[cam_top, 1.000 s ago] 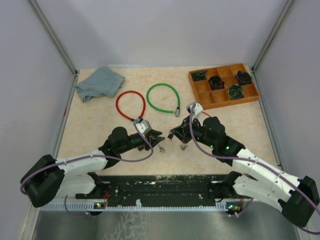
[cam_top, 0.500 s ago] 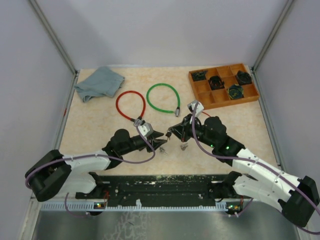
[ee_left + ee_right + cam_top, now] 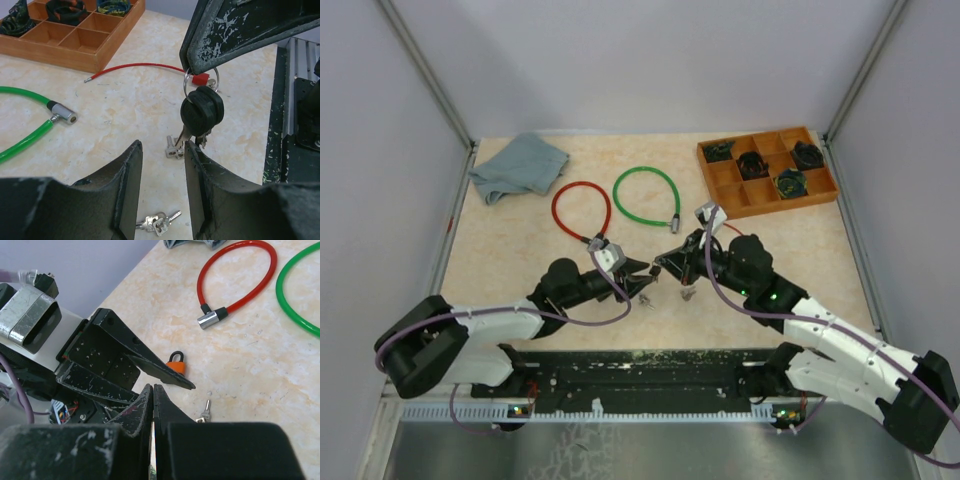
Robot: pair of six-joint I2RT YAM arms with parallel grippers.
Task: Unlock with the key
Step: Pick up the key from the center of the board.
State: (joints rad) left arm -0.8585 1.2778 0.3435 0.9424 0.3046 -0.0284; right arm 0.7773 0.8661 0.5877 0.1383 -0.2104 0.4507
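1. The table (image 3: 510, 250) has a pale marbled top.
2. The wooden tray (image 3: 767, 172) sits at the far right, with dark items in several of its compartments.
3. The grey-blue cloth (image 3: 520, 165) lies crumpled at the far left corner.
4. The red cable lock (image 3: 582, 210) and the green cable lock (image 3: 647, 195) lie looped side by side at mid-table.
5. The left gripper (image 3: 161, 146) is well above the table with its jaws partly apart and nothing clamped between them.
6. The right gripper (image 3: 186, 67) faces it tip to tip, jaws pressed together on a key ring (image 3: 186, 85).
7. The orange padlock (image 3: 176, 364) lies on the table beneath the left gripper's fingers.
8. The black-headed key (image 3: 201, 112) hangs from the ring, its blade pointing down just beyond the left fingertips.
9. Loose silver keys (image 3: 172, 148) lie on the table below.
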